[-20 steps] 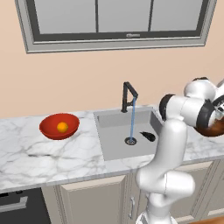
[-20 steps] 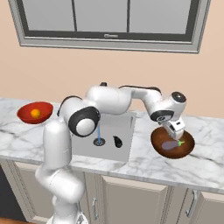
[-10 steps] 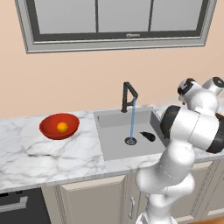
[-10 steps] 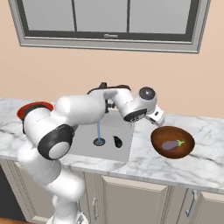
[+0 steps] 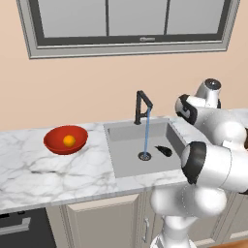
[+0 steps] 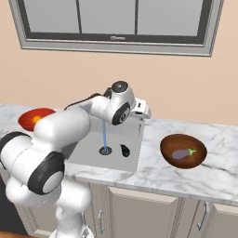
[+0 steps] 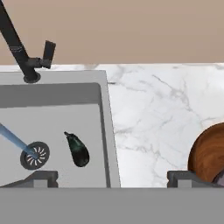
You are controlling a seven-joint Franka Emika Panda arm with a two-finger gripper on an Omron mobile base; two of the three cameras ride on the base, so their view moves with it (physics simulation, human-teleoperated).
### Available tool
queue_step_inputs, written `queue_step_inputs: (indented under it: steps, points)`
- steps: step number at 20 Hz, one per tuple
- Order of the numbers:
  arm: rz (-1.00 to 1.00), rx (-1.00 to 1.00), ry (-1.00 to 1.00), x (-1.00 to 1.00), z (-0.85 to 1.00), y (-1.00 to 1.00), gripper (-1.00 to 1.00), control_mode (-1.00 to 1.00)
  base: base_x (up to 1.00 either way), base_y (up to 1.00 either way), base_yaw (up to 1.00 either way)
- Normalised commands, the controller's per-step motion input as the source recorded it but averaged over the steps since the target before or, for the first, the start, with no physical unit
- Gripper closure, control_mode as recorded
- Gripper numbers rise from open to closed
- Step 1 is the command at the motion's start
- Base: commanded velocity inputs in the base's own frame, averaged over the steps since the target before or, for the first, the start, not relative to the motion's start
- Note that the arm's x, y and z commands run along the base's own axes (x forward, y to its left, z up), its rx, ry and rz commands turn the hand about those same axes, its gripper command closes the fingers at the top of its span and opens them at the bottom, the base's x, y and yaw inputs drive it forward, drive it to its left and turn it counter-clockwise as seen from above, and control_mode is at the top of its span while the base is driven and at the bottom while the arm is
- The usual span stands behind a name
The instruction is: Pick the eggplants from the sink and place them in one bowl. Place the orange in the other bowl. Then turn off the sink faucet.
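My gripper (image 7: 113, 178) is open and holds nothing. It hangs above the right rim of the sink (image 7: 65, 118), between the basin and the dark brown bowl (image 6: 182, 145). The dark eggplant (image 7: 78, 149) lies on the sink floor right of the drain (image 7: 35, 155); it also shows from the base (image 5: 163, 150). The pale eggplant (image 6: 182, 153) rests in the brown bowl. The orange (image 5: 69, 140) sits in the red bowl (image 5: 55, 140) on the left counter. Water runs from the black faucet (image 5: 142, 107) in a blue stream (image 5: 147, 133).
White marble counter (image 7: 153, 113) stretches between the sink and the brown bowl (image 7: 209, 155). The beige wall and a window stand close behind the faucet (image 7: 22, 52). My own arm crosses over the sink's left side in the right base view.
The gripper let go of the pale eggplant in the brown bowl and swung left from over the bowl to the sink's right rim.
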Motion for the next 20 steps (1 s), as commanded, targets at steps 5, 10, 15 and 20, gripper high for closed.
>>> queue_step_inputs:
  steps: [5,10,15,20]
  points:
    - [0.36,-0.02,0.21,-0.06,0.05,0.25,-1.00,-1.00,0.00,0.00,0.00]
    - [0.31,0.00,0.11,-0.31,-0.08,0.20,-1.00,-1.00,0.00,0.00,0.00]
    - [0.03,0.00,0.00,-0.63,-0.28,0.63,-1.00,-1.00,0.00,0.00,0.00]
    - [0.00,0.00,0.03,-0.26,-0.51,0.57,-1.00,-1.00,0.00,0.00,0.00]
